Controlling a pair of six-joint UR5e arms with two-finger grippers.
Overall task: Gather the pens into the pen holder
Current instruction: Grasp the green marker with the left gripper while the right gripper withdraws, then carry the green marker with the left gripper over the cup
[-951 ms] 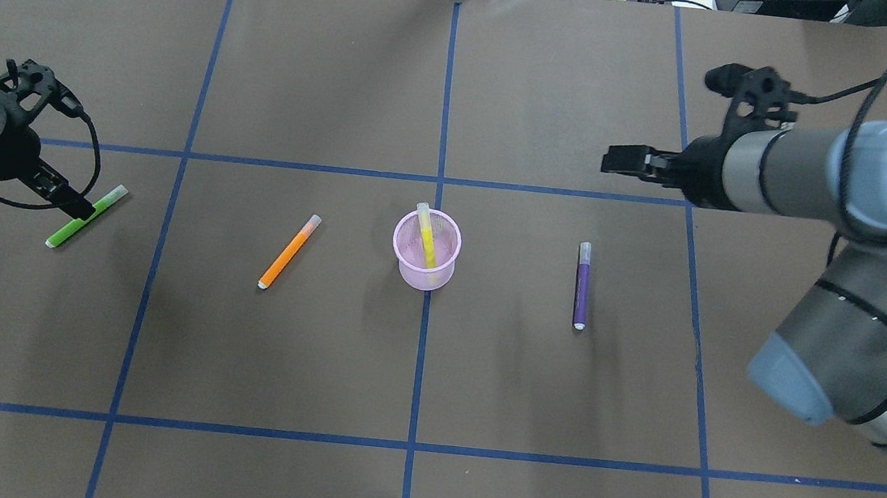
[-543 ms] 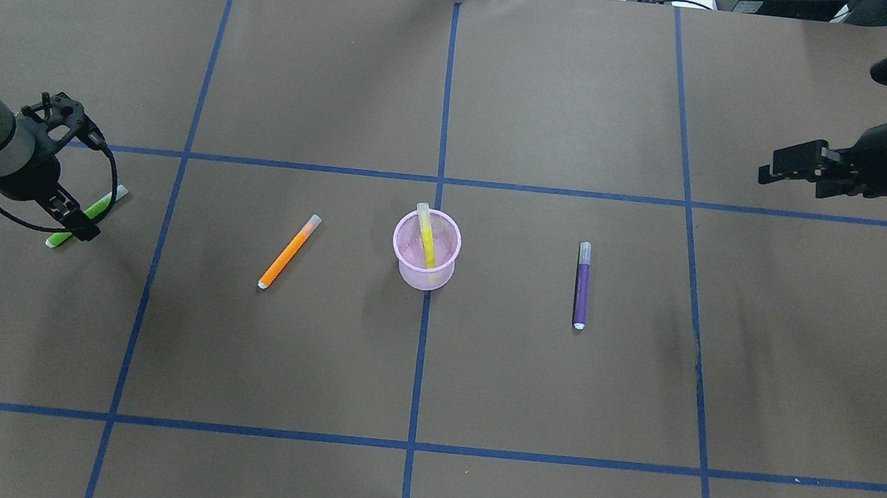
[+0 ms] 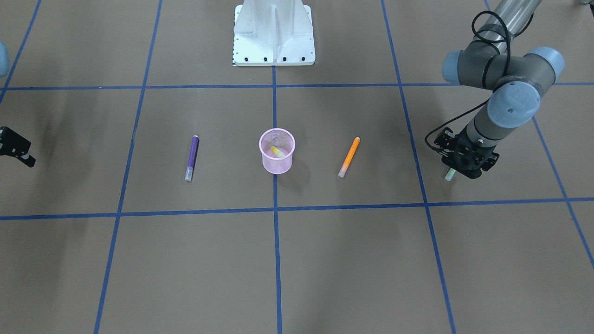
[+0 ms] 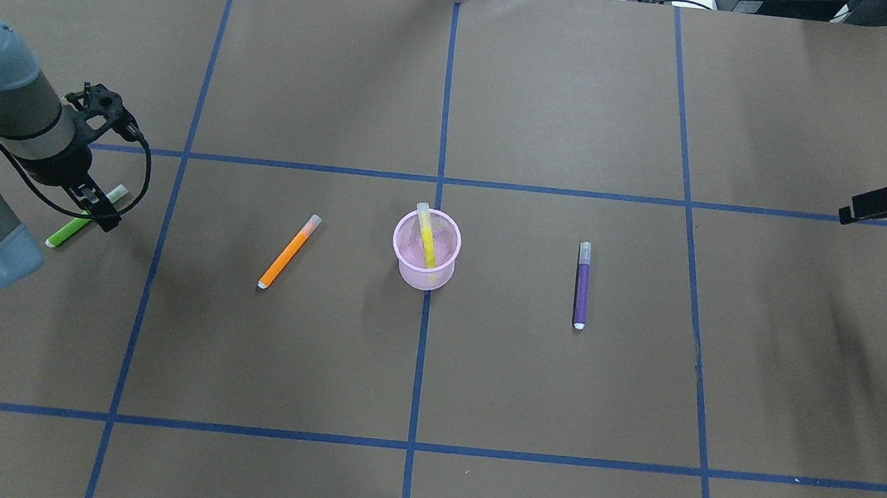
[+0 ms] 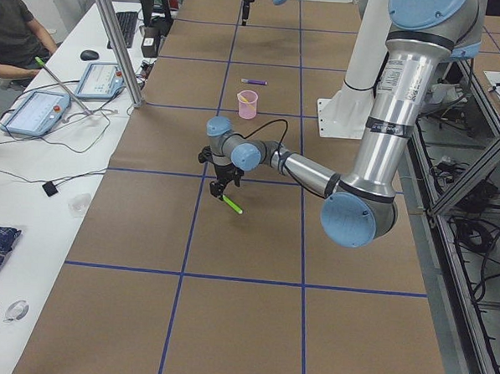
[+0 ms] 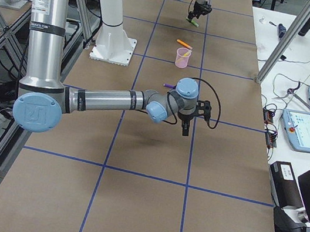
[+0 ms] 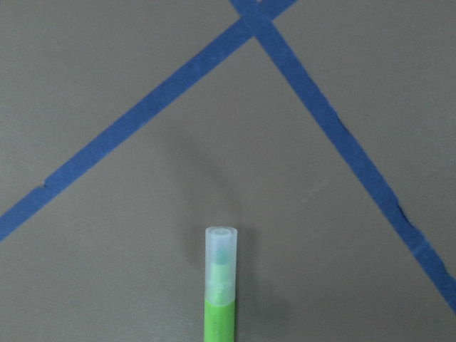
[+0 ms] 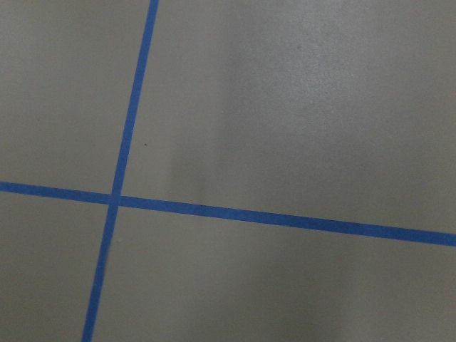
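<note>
The left claw (image 4: 103, 215) hangs low over the middle of the green pen (image 4: 69, 230), which lies flat near the left edge of the brown table (image 4: 544, 389). Its jaws are open and do not grip the pen. The right claw (image 4: 854, 214) hovers well off at the far right over bare paper, and its jaws are open too. The pink cup (image 4: 411, 277) stands at the centre with the yellow pen (image 4: 427, 244) leaning inside. The orange pen (image 4: 287, 254) lies to its left and the purple pen (image 4: 582, 288) to its right, both apart from the cup.
</note>
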